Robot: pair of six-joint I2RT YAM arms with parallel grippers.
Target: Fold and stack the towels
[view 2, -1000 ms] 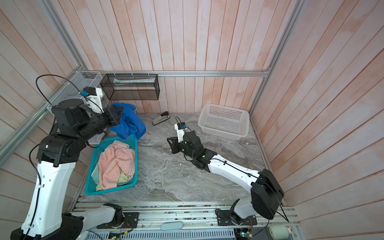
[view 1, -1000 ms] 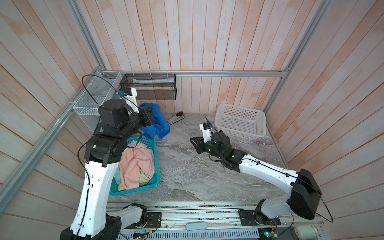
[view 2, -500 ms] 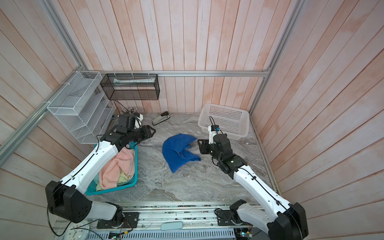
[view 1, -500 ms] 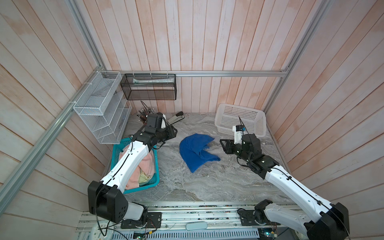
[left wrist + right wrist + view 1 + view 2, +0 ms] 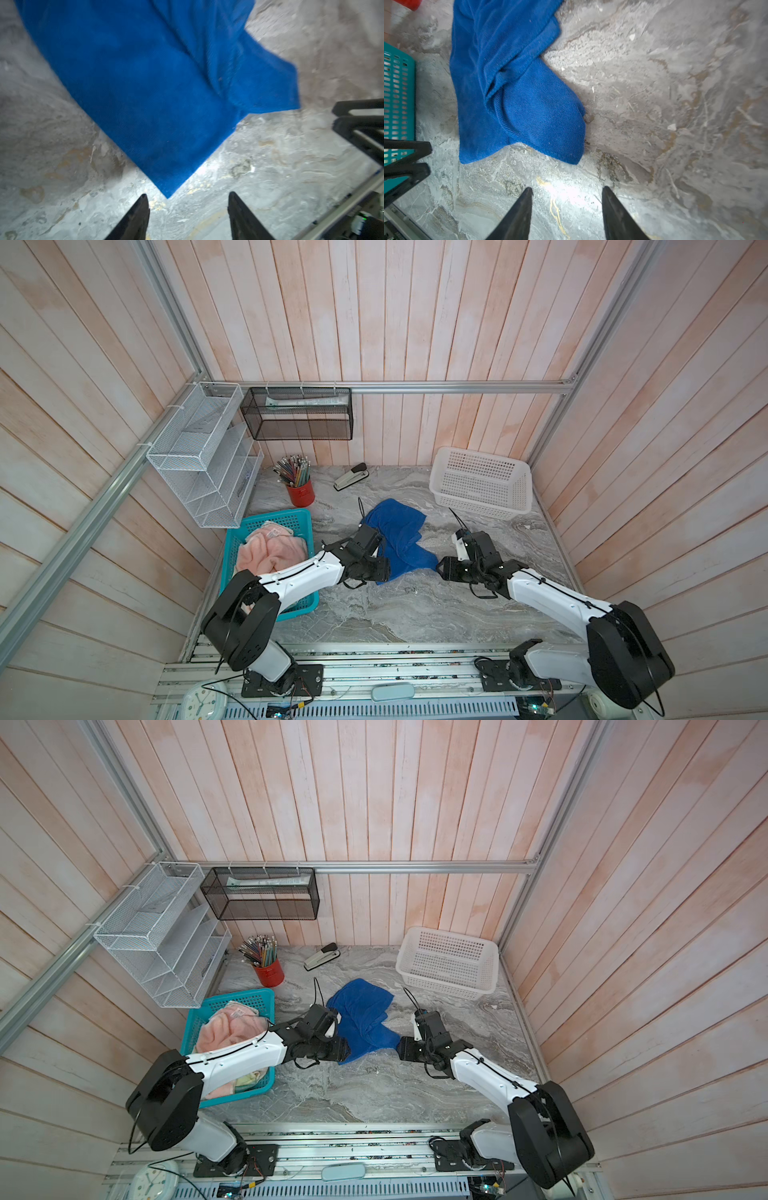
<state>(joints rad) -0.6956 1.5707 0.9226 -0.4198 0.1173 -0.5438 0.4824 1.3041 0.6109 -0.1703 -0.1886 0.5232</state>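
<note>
On marble [image 5: 415, 614] lie 1 blue towel [image 5: 399, 531]; 1 teal basket [image 5: 266, 514]; 1 stapler [image 5: 351, 477].

The royal blue towel [image 5: 397, 535] [image 5: 363, 1017] lies crumpled mid-table on the marble tabletop [image 5: 415, 614], one side lapped over itself in loose folds [image 5: 508, 93], a flat corner pointing outward [image 5: 166, 187]. The salmon-pink towel [image 5: 270, 551] [image 5: 226, 1031] sits bunched in the teal basket [image 5: 232, 1000], with a pale yellow towel [image 5: 249, 1079] beneath it.

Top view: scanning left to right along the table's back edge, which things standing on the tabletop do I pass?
Red pencil cup → stapler → white basket.
</note>
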